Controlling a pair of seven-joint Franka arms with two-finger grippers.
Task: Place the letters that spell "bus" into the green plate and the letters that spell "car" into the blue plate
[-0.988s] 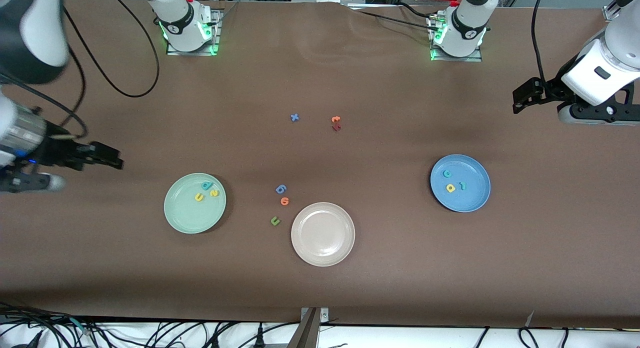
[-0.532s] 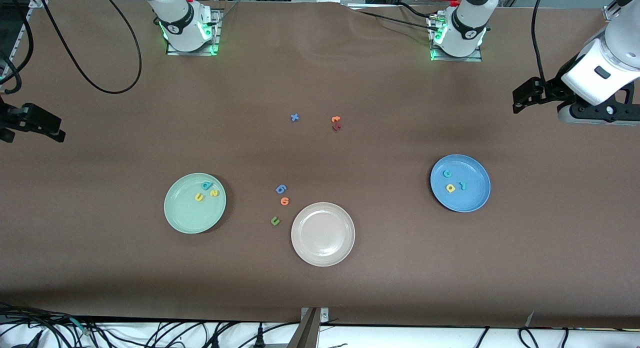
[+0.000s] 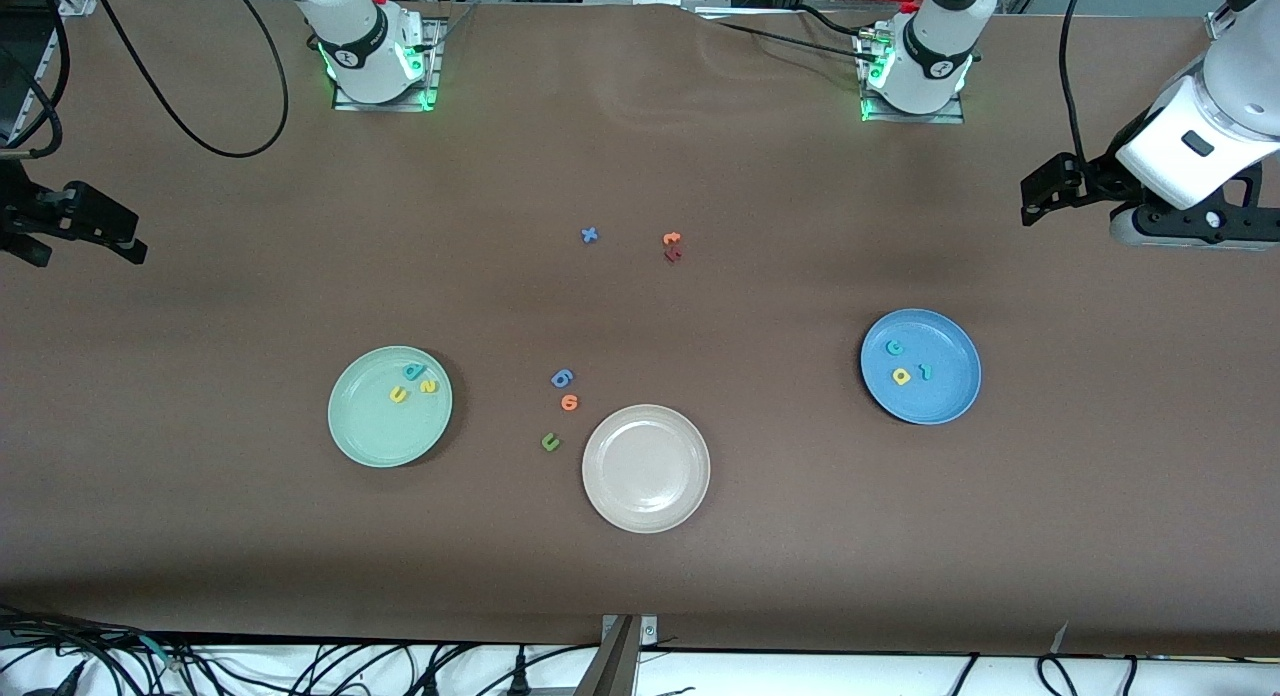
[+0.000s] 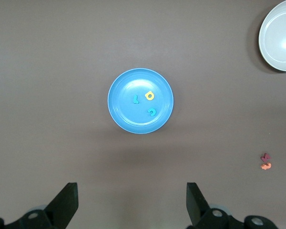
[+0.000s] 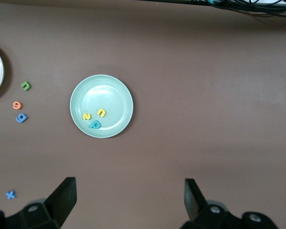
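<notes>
The green plate (image 3: pixel 360 446) holds the teal b (image 3: pixel 413 372), the yellow u (image 3: pixel 398 395) and the yellow s (image 3: pixel 429 386). The blue plate (image 3: pixel 945 401) holds the teal c (image 3: pixel 895 348), the yellow a (image 3: pixel 901 377) and the teal r (image 3: pixel 926 372). My right gripper (image 3: pixel 105 236) hangs open and empty over the table's edge at the right arm's end, looking down on the green plate (image 5: pixel 114 95). My left gripper (image 3: pixel 1040 191) hangs open and empty over bare table at the left arm's end, with the blue plate (image 4: pixel 128 114) in its wrist view.
An empty beige plate (image 3: pixel 646 468) sits mid-table near the front camera. Beside it lie a blue 6-like letter (image 3: pixel 562 378), an orange one (image 3: pixel 569 403) and a dark green u (image 3: pixel 550 441). Farther off lie a blue x (image 3: pixel 589 235), an orange letter (image 3: pixel 671 239) and a dark red one (image 3: pixel 673 255).
My right arm has drawn back from beside the green plate toward the table's edge at its own end. My left gripper has shifted slightly. The letters and plates have not moved.
</notes>
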